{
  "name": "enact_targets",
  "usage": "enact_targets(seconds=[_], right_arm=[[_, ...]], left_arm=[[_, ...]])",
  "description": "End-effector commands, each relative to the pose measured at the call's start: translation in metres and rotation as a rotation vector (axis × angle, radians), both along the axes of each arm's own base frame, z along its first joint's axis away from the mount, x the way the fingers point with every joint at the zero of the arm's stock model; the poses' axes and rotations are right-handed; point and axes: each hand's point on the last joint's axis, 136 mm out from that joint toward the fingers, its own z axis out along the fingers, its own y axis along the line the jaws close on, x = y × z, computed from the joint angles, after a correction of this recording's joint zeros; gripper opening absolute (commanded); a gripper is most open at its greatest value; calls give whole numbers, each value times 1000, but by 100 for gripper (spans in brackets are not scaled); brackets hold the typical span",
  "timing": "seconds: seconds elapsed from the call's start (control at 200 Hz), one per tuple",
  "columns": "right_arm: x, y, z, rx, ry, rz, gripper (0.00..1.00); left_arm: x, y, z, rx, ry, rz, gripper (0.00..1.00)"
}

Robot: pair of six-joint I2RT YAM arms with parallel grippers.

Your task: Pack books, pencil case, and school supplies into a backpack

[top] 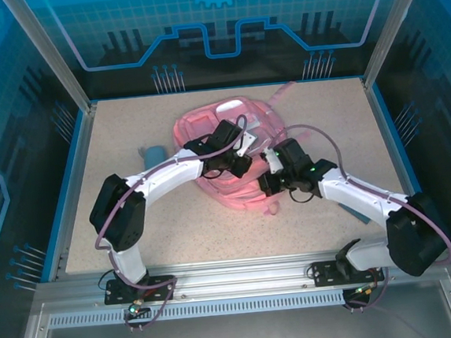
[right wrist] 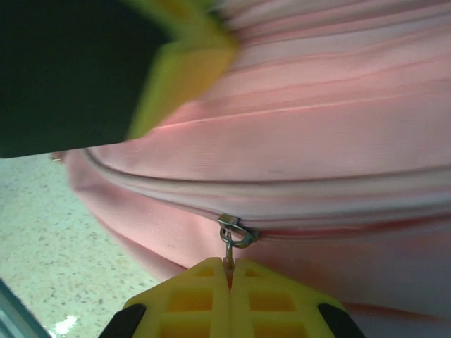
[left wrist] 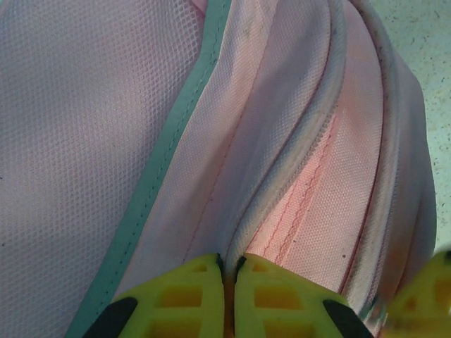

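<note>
Opening stage of the packing task. The pink backpack (top: 206,125) lies at the centre of the desk (top: 160,255) in the top view, with both arms bent over it. The right end effector (right wrist: 229,271) is closed on the metal zipper pull (right wrist: 228,248), which hangs from the slider (right wrist: 238,232) at lower centre of the right wrist view. The left end effector (left wrist: 229,266) is closed on a ridge of backpack fabric beside a zipper seam, at bottom centre of the left wrist view. This looks like a bracing pinch. The pencil case (top: 153,155) rests on the desk just left of the backpack, partly hidden by the left arm. A dark blue edge, probably a book (top: 361,214), shows beside the right forearm at right of frame. Judged step: unzipping the main compartment, with nothing packed yet. The next move calls for drawing the pull along the curved zipper track while the left pinch holds the fabric taut, so that the bag does not slide or bunch.
</note>
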Motion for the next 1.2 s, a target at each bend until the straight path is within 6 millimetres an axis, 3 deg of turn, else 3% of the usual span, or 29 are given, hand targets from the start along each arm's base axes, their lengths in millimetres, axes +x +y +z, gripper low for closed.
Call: enact_targets(seconds=[0.0,0.08,0.17,0.365,0.54,0.705,0.82,0.986,1.196], right_arm=[[-15,42,1,146,55,53,0],[-11,46,4,226,69,0,0],[-7,33,10,274,61,-80,0],[-1,-27,37,304,47,-274,42],[6,-57,66,343,129,-418,64],[28,-44,90,416,239,-461,67],[46,-29,96,453,311,-487,60],[60,-7,84,423,378,-513,56],[61,-6,56,330,515,-608,55]], left_arm=[[21,-19,40,-168,-107,39,2],[18,-15,40,-176,-112,53,1],[12,-9,41,-190,-115,60,1],[-4,-1,41,-230,-128,31,1],[-16,3,46,-261,-166,-14,1],[-29,8,49,-258,-205,-77,1],[-34,15,50,-240,-235,-90,1],[-37,18,47,-230,-247,-101,2],[-39,21,51,-239,-255,-94,4]])
